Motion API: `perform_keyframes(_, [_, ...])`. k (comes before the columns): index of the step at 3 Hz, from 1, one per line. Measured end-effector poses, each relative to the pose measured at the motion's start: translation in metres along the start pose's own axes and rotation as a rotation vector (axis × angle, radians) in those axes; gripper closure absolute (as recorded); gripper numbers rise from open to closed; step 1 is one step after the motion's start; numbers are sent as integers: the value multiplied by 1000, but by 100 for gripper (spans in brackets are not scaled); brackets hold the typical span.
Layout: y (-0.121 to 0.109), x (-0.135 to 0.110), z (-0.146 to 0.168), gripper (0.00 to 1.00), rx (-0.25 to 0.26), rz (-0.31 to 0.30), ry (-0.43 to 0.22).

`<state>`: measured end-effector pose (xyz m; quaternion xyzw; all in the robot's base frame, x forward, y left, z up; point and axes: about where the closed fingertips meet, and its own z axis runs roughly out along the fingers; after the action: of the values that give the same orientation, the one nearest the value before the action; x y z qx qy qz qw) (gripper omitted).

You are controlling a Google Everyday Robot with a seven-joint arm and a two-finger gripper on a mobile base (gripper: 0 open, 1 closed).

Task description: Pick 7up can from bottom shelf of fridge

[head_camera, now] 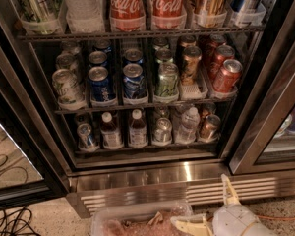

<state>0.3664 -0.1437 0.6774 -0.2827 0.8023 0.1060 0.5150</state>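
The fridge [187, 171] stands open with its dark racks in view. On the bottom shelf [147, 149] the 7up can [162, 130], pale green with a silver top, stands in the middle lane. Left of it are two small bottles [136, 129] and a blue-labelled can [86, 134]. Right of it are a clear bottle [189, 124] and a copper-brown can [209, 127]. My gripper [211, 208] is at the bottom right, in front of the louvred base grille [137, 198], well below and outside the shelf. Its cream fingers [229, 188] are spread open and hold nothing.
The middle rack holds blue cans [101, 82], a green can [167, 80] and red cans [227, 75]. A clear plastic tub [137, 222] sits on the floor left of the gripper. The open glass door [10, 151] and cables [10, 222] are on the left, and a closed door frame [265, 117] is on the right.
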Motion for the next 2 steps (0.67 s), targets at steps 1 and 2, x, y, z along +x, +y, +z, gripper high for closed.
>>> perform_keyframes(1, [6, 2, 21, 0, 54, 24, -53])
perform_keyframes(2, [3, 8, 34, 0, 78, 81, -67])
